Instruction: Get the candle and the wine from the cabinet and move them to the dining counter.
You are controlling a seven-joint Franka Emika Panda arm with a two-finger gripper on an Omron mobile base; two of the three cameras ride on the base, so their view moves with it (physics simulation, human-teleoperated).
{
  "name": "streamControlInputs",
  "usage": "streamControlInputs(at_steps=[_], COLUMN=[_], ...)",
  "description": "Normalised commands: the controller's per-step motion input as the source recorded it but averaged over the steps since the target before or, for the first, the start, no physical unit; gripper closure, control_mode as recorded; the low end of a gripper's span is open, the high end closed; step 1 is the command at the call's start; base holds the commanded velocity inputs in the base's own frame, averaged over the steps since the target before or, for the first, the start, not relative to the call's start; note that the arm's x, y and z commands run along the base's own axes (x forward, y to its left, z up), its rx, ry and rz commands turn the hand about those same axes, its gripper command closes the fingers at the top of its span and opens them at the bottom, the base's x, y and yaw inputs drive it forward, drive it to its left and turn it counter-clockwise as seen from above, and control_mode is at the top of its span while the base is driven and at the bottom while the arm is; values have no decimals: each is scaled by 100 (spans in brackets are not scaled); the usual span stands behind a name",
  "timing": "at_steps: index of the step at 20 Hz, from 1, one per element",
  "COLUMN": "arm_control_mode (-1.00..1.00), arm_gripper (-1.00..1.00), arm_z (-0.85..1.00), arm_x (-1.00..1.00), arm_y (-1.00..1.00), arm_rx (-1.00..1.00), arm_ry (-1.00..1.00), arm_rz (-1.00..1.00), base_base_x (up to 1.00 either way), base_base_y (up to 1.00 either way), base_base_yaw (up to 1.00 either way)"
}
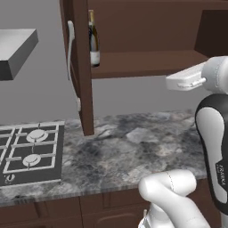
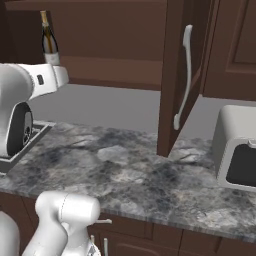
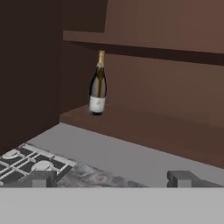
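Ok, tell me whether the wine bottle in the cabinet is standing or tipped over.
Standing. The wine sits upright on the bottom shelf of the open cabinet, gold neck pointing straight up, near the left wall.

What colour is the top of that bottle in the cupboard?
Gold foil on the neck of the wine, over dark glass with a pale label; clearest in the hand view.

You see the wine (image 3: 97,85), a tall dark bottle with a gold foil neck and pale label, standing upright at about ten o'clock on the bottom shelf of the open dark brown cabinet (image 3: 144,127), close to its left wall.
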Motion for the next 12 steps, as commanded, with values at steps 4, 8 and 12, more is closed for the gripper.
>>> streamControlInputs(at_steps=[4, 8, 12], arm_control_mode=[-100, -100, -100], arm_gripper=[-100, -100, -100], arm_z=[0, 1, 1], arm_x=[11, 14, 3], arm_y=[0, 0, 0], arm_rx=[7, 7, 1], arm_ry=[-5, 0, 4], arm_rz=[1, 0, 0], base_base_x=[0, 0, 0], base_base_y=[0, 0, 0], base_base_yaw=[0, 0, 0])
